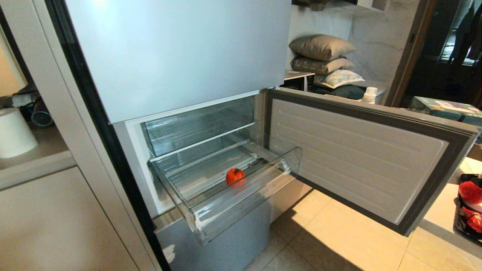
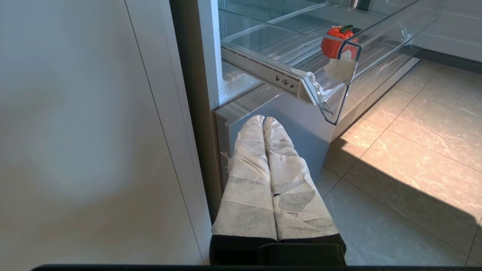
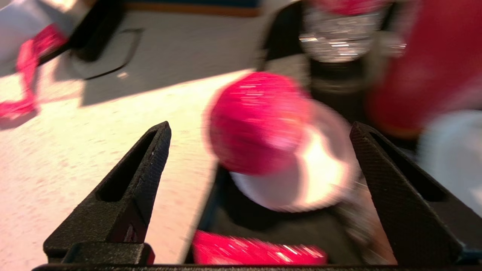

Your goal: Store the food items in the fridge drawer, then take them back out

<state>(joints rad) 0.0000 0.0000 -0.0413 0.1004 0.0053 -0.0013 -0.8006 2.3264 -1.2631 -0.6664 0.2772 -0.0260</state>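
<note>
Head view: the fridge drawer (image 1: 211, 195) stands pulled out from the open fridge, its clear front wall toward the camera. One round red food item (image 1: 235, 176) lies on the ribbed floor, near the front wall and roughly midway across. The fridge door (image 1: 361, 158) is swung open to the right. At the far right edge a dark tray (image 1: 457, 218) on a pale table or counter top holds more red items (image 1: 470, 192). Neither arm appears in this view.

Left wrist view: the left gripper (image 2: 263, 120) hangs low beside the fridge's lower front panel, below the drawer's left corner and apart from it. Its cloth-wrapped fingers (image 2: 248, 169) are pressed together with nothing between them. The round red item (image 2: 333, 41), with a green stalk on top, shows through the drawer's clear corner.

Right wrist view: heavily blurred. The right gripper (image 3: 260, 130) has its black fingers (image 3: 143, 165) spread wide and grips nothing. Beyond and between them a rounded red item (image 3: 256, 120) rests against something white (image 3: 312, 173) over a dark surface. Another red item (image 3: 256, 252) lies closer in, at the frame's edge. Whether either fingertip touches anything cannot be told.
</note>
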